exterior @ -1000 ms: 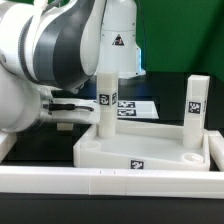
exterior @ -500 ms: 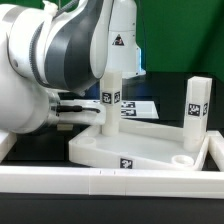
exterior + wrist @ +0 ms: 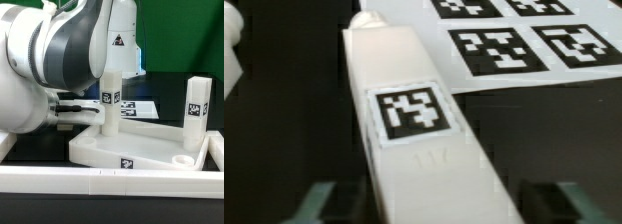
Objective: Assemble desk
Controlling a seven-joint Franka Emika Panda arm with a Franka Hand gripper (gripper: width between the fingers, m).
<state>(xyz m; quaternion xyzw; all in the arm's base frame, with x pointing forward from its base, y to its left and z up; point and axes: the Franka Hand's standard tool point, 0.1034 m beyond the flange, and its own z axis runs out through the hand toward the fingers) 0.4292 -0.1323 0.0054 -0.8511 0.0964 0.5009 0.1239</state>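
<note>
White tabletop tray (image 3: 100, 155) holds one leg (image 3: 108, 98) upright at its far corner, exterior view's left; second leg (image 3: 196, 105) upright on that view's right. Only the wrist view shows us the jaws: apart, straddling a third leg (image 3: 411, 110) lying on the table with gaps both sides, marker board (image 3: 518, 40) beyond.

One desk tabletop (image 3: 100, 155), three legs in sight, the centre leg (image 3: 110, 115), the far leg (image 3: 196, 105) and one lying down, two visible tags on each upright one, one marker board (image 3: 532, 30) showing four tags, one border rail (image 3: 110, 182), one arm (image 3: 60, 60), one gripper (image 3: 434, 205), two fingers (image 3: 326, 205).
</note>
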